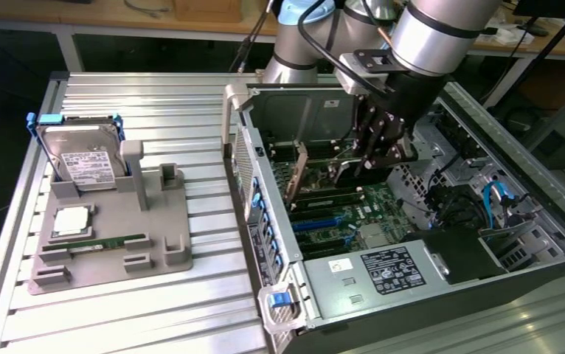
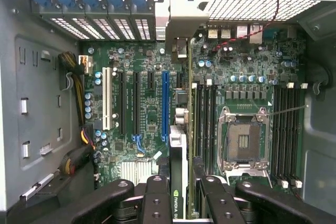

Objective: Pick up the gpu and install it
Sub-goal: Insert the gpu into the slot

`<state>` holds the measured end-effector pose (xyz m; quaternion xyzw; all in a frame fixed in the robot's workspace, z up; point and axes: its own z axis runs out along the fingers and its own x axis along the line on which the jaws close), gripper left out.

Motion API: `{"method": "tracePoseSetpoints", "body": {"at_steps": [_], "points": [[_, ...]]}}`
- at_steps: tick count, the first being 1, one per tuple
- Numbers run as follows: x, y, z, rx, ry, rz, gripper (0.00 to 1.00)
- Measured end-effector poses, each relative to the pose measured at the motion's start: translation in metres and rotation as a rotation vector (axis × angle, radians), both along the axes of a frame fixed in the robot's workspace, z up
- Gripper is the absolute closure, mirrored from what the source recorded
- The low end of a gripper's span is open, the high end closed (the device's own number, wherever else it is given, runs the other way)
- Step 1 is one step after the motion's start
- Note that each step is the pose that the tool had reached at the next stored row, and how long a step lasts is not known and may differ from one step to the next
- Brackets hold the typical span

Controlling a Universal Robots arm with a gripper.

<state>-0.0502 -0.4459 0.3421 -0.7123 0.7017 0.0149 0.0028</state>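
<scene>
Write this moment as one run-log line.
gripper: shut on gpu | gpu: edge-on over motherboard, inside case | seated: cannot tell

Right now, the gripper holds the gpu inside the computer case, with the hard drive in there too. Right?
No. The exterior view shows the hard drive standing in the grey holder outside the case; the gripper does hold the gpu inside.

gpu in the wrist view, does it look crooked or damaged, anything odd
Nothing stands out. The gpu sits edge-on in the gripper, clamped on both sides and running parallel to the blue slot beside it. No bend or damage shows.
</scene>
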Motion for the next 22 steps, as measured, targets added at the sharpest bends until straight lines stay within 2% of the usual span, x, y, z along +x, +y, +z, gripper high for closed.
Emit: {"method": "tracePoseSetpoints", "body": {"at_steps": [5, 9, 14, 17, 20, 22], "points": [[-0.006, 0.0000, 0.0000, -0.0001, 0.0001, 0.000, 0.73], [-0.006, -0.0001, 0.0000, 0.0000, 0.0000, 0.000, 0.73], [-0.006, -0.0050, 0.0000, 0.0007, 0.0000, 0.000, 0.73], [-0.006, -0.0056, 0.0000, 0.0007, 0.0000, 0.000, 0.73], [-0.006, -0.0056, -0.0057, 0.0007, 0.0000, 0.000, 0.73], [-0.006, -0.0057, -0.0141, 0.0006, 0.0000, 0.000, 0.73]]}}
